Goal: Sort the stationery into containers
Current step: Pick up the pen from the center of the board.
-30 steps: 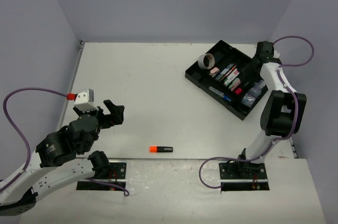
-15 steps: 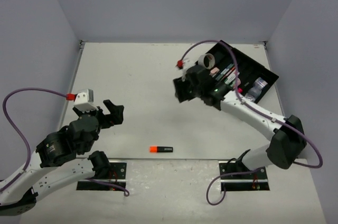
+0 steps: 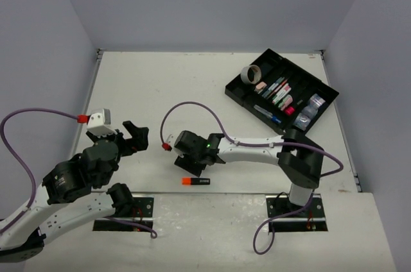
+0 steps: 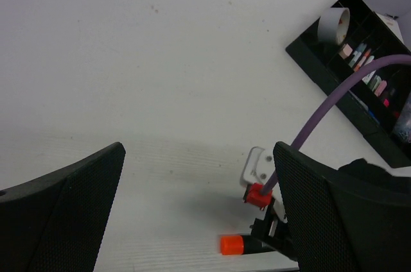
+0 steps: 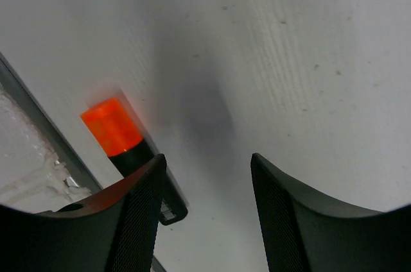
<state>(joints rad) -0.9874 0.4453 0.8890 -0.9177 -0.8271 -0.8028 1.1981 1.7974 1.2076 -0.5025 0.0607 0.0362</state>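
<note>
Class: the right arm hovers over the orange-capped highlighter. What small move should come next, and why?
Probably a small sideways shift of the right gripper: its jaws are open, but the highlighter lies by one finger, partly hidden behind it, not in the gap.

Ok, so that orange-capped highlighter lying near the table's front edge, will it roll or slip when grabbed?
Probably stiff and light: the highlighter looks like a short plastic barrel. It may roll if nudged sideways, since it lies flat on the smooth table.
</note>
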